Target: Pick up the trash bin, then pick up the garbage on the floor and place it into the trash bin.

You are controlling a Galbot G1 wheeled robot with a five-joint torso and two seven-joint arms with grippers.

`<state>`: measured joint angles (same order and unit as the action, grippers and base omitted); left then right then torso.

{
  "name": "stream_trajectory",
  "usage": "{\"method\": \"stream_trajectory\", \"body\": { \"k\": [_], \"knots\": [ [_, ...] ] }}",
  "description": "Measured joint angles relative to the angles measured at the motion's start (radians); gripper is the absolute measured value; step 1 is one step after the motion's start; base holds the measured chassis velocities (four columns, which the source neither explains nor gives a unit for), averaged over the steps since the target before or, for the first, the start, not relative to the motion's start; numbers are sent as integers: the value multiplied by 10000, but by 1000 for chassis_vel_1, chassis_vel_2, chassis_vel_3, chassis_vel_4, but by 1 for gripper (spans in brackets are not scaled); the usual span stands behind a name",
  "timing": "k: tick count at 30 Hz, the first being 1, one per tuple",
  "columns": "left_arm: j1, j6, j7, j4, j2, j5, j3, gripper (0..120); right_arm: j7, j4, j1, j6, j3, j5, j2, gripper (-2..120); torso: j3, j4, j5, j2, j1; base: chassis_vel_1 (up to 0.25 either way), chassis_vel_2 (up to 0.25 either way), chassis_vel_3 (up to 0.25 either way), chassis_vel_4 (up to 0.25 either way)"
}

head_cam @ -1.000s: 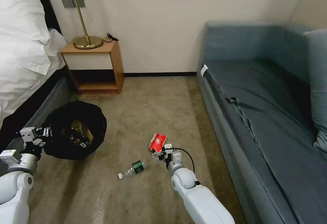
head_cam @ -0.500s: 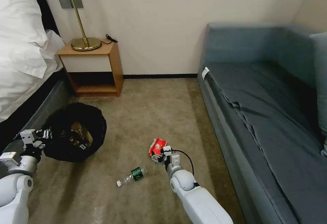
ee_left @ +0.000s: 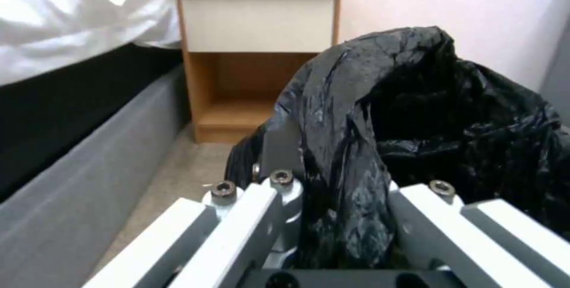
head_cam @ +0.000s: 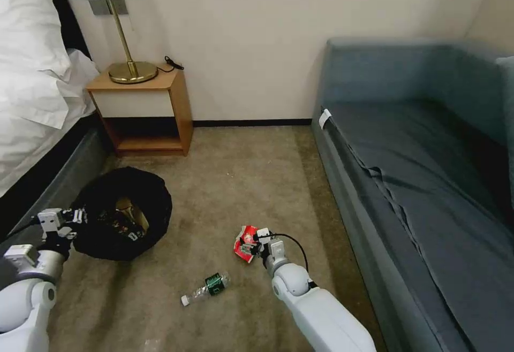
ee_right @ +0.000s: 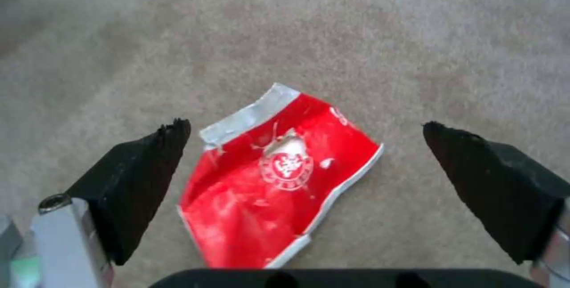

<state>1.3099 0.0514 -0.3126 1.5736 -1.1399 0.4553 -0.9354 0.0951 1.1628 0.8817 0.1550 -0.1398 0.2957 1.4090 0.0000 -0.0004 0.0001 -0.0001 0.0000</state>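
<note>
Right pincer (ee_right: 306, 163) spread wide, poised over red-and-white packet (ee_right: 279, 176) on the floor. Left pincer (ee_left: 341, 199) clenched on trash bin (head_cam: 124, 213) rim. Bottle (head_cam: 206, 288) lies near left of packet.

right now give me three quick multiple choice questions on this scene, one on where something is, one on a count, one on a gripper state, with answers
1. Where does the red-and-white packet lie?
A. on the sofa
B. on the carpet between the right gripper's open fingers
C. inside the trash bin

2. How many litter items lie loose on the carpet?
A. two
B. four
C. none

3. What is the left gripper doing?
A. hanging open over the bottle
B. resting on the nightstand
C. shut on the trash bin's black bag rim

Answers:
1. B, the right wrist view shows the packet flat on carpet with a finger on each side.
2. A, the head view shows the packet and the clear bottle.
3. C, the left wrist view shows the bag pinched between its fingers.
</note>
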Motion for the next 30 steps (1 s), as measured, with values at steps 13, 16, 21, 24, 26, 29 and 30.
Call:
{"method": "stream_trajectory", "body": {
  "k": [13, 16, 21, 24, 26, 29, 30],
  "knots": [
    [842, -32, 80, 1098, -663, -469, -155, 5, -1258, 636, -1097, -82, -2719, -1296, -1632, 100, 0, 2, 0, 1, 0, -17, 22, 21, -21],
    [979, 17, 84, 1181, -774, -556, -273, 5, -1723, 820, -1481, -163, -3183, -1522, -1783, 100, 0, 4, -1, 1, 0, 0, 0, 0, 0],
    [1059, 26, 108, 1267, -880, -640, -447, 5, -2476, 1123, -1973, -278, -3755, -1590, -1888, 100, 0, 6, 0, 1, 0, 0, 0, 0, 0],
    [1070, 0, 111, 1347, -911, -688, -582, 5, -3220, 1348, -2225, -540, -4151, -1670, -1976, 100, 0, 4, -2, 1, 0, 0, 0, 0, 0],
    [1065, -65, 111, 1396, -909, -690, -692, 5, -3755, 1471, -2288, -749, -4370, -1805, -2054, 100, 0, 4, 0, 2, 0, 0, 0, 0, 0],
    [1016, -168, 110, 1387, -836, -681, -888, 5, -4845, 1613, -2310, -1071, -4653, -2170, -2230, 100, 0, 3, -2, 2, 0, 0, 0, 0, 0],
    [973, -210, 116, 1334, -765, -670, -1003, 5, -5597, 1620, -2311, -1325, -4720, -2516, -2269, 100, 0, 1, 0, 2, 0, 0, 0, 0, 0]
  ]
}}
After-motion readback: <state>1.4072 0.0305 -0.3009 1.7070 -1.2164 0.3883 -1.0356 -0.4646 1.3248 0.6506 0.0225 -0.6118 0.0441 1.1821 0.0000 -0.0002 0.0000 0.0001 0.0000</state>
